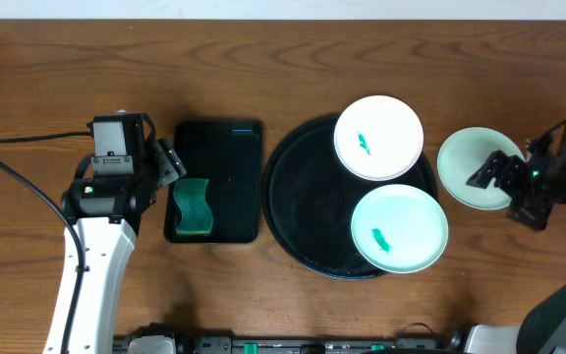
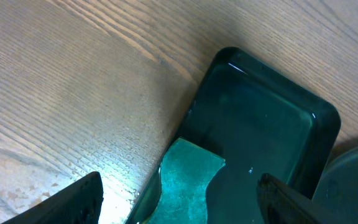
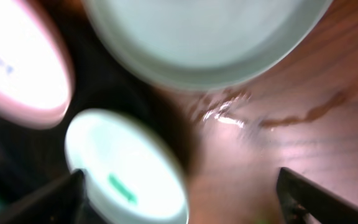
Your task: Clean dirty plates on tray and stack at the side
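Observation:
The round black tray [image 1: 298, 211] holds a white plate [image 1: 378, 138] and a mint-green plate [image 1: 399, 228], each with a green smear. A second mint-green plate [image 1: 465, 162] lies on the table to the right of the tray, with no smear showing. My right gripper [image 1: 496, 182] is open and empty at that plate's right edge. The blurred right wrist view shows this plate [image 3: 204, 31], the white plate [image 3: 17, 62] and the smeared mint plate [image 3: 126, 168], with the open fingers [image 3: 182, 202] over that last plate's edge and bare table. My left gripper [image 1: 170, 162] is open and empty.
A rectangular black tray [image 1: 214, 147] left of the round tray holds a green sponge [image 1: 193, 206]. In the left wrist view the open fingers [image 2: 179, 205] straddle the sponge [image 2: 188, 180] and the tray's left rim [image 2: 260, 118]. A black cable [image 1: 18, 177] runs across the table's left side.

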### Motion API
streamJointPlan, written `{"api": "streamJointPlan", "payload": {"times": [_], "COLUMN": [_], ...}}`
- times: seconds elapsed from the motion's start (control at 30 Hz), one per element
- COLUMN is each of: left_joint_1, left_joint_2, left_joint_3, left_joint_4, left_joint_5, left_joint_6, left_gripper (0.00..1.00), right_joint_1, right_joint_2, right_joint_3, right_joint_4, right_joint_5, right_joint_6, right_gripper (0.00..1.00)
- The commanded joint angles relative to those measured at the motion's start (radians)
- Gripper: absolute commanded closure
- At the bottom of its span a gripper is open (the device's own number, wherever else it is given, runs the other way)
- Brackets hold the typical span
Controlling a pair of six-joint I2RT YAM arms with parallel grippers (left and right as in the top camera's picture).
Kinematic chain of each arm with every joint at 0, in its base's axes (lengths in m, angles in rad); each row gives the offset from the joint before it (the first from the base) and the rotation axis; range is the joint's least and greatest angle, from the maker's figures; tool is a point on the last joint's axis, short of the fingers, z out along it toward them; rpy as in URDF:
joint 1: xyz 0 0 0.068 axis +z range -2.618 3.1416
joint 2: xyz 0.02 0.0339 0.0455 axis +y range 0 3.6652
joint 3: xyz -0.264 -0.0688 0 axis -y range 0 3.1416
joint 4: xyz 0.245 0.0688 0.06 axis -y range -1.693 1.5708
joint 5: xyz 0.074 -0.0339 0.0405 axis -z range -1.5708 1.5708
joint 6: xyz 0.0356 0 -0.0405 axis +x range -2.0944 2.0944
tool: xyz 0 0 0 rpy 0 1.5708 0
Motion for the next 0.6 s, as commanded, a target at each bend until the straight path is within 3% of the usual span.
{"api": "streamJointPlan", "payload": {"times": [0.0,0.03,0.1,0.13,0.2,0.57], "left_joint_1": [-0.002,-0.002,-0.002,-0.002,-0.002,-0.002], "left_joint_2": [0.000,0.000,0.000,0.000,0.000,0.000], "left_joint_3": [0.017,0.017,0.017,0.017,0.017,0.017], "left_joint_4": [0.000,0.000,0.000,0.000,0.000,0.000], "left_joint_5": [-0.013,-0.013,-0.013,-0.013,-0.013,-0.013], "left_joint_6": [-0.001,-0.001,-0.001,-0.001,-0.001,-0.001], "left_gripper": [0.20,0.21,0.21,0.20,0.20,0.20], "right_joint_1": [0.004,0.005,0.008,0.010,0.014,0.111], "right_joint_2": [-0.010,-0.009,-0.010,-0.010,-0.010,-0.009], "right_joint_3": [0.008,0.005,-0.003,-0.007,-0.026,-0.210], "right_joint_4": [-0.052,-0.068,-0.093,-0.101,-0.109,0.021], "right_joint_5": [-0.087,-0.086,-0.081,-0.076,-0.058,-0.038], "right_joint_6": [-0.105,-0.104,-0.108,-0.108,-0.107,-0.065], "right_gripper": [0.01,0.01,0.23,0.46,0.73,0.60]}}
